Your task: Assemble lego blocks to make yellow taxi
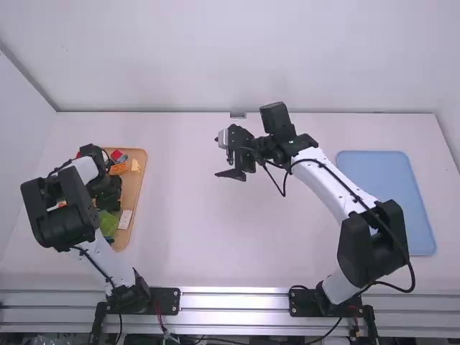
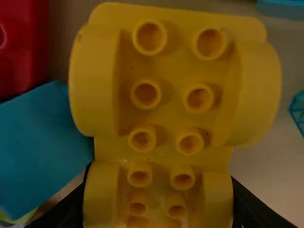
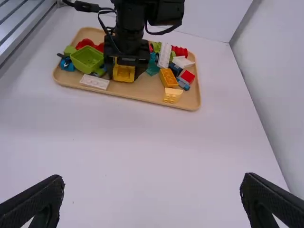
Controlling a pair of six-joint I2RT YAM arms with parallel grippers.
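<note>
Left arm: gripper is low over the wooden tray on the left side of the desk. Its jaws are closed in on a yellow block, one on each side. In the left wrist view, the gripper has the near part of the block between its tips. The block shows round hollow studs and a bulging, arch-like side piece on either flank. Cannot tell whether it touches the tray floor or is raised.

Right arm: gripper is over the middle of the desk, well apart from the tray. Jaws stand wide apart, nothing between them.

Yellow block position: within the tray's outline, between the green open box piece and the teal piece.

Other tray contents: a white block lies near the tray's long edge, just beside the green open box piece. Toward the tray's far end, as the high view has it, an orange brick lies near a pale yellow brick, with a red brick near both. A long white brick lies beside the teal piece.

Elsewhere: a blue tray lies on the right side of the desk, beyond the right arm.
</note>
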